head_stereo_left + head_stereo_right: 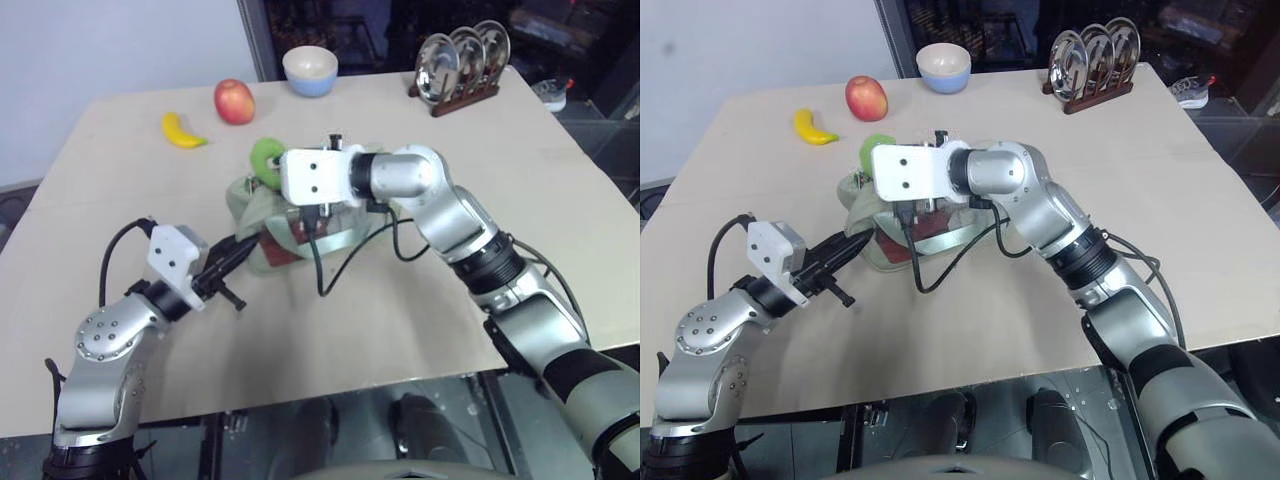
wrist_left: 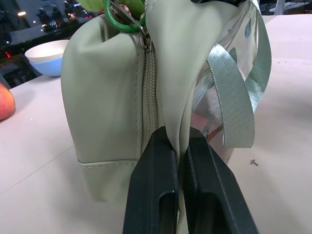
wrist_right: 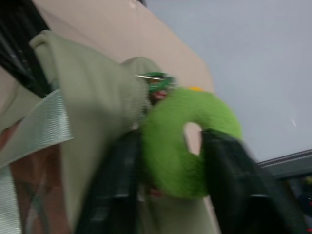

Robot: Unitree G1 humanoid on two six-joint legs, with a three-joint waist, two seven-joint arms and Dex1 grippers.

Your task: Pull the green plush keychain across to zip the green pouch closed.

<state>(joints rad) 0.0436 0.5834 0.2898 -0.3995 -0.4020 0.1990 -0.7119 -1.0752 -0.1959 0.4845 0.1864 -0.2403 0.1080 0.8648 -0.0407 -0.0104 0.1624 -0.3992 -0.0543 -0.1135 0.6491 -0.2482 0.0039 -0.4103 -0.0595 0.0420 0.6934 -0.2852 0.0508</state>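
Banana (image 1: 183,131), apple (image 1: 234,101) behind pouch (image 1: 262,215)

The green pouch (image 2: 107,97) is smooth matt fabric with a clear glossy plastic window and woven, faintly shiny straps (image 2: 234,97); atop it, the green plush keychain (image 3: 185,141) is fuzzy. Behind the pouch, shiny metal plates (image 1: 465,55) stand in a wooden rack on the matt table (image 1: 560,200)

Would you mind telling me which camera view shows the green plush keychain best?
The right wrist view: the green plush keychain sits large between the right claw fingers, ring shape and hole plain, though blurred. The eye views show part of it as a small lime patch behind the wrist. The left wrist view catches its lower edge above the green pouch.
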